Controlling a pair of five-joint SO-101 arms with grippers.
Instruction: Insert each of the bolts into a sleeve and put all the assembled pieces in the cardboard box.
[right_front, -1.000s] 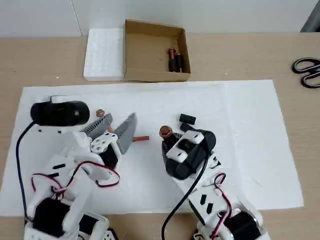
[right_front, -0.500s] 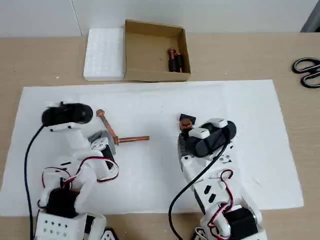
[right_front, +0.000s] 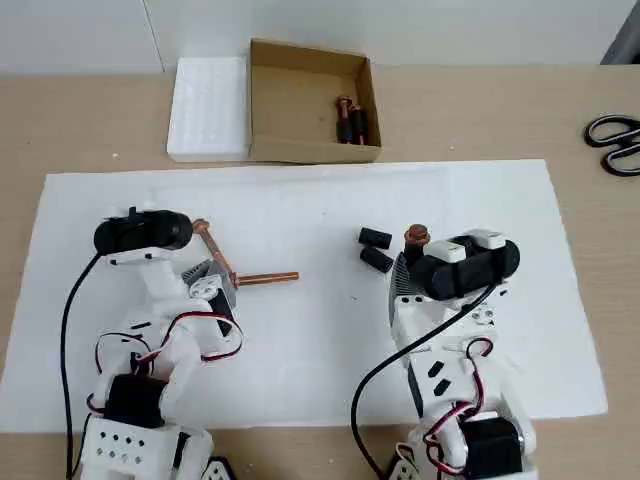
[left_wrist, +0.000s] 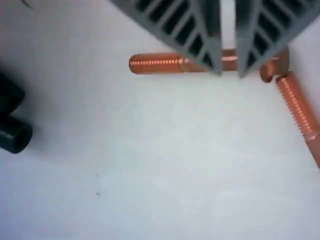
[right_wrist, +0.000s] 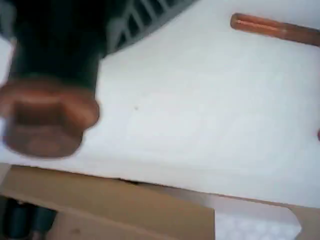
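Observation:
My right gripper (right_front: 408, 266) is shut on an assembled piece (right_front: 416, 238), a black sleeve with a copper bolt head (right_wrist: 45, 120), held above the white sheet at centre right. Two loose black sleeves (right_front: 375, 248) lie just left of it. My left gripper (right_front: 212, 276) hangs over two bare copper bolts; its fingers stand almost together, a slim gap (left_wrist: 228, 70) over the level bolt (left_wrist: 160, 63), without holding it. The other bolt (left_wrist: 297, 107) lies slanted, its threaded tip touching the first. The cardboard box (right_front: 300, 150) at the back holds assembled pieces (right_front: 350, 121).
A white foam block (right_front: 208, 108) lies against the box's left side. Scissors (right_front: 614, 142) rest at the table's far right edge. The white sheet (right_front: 500, 200) covers the work area, with bare space to the right of my right arm.
My right arm has swung right with the assembled piece, away from the loose sleeves. My left gripper, wide open a second ago, has closed up and drawn back toward the bolts' heads.

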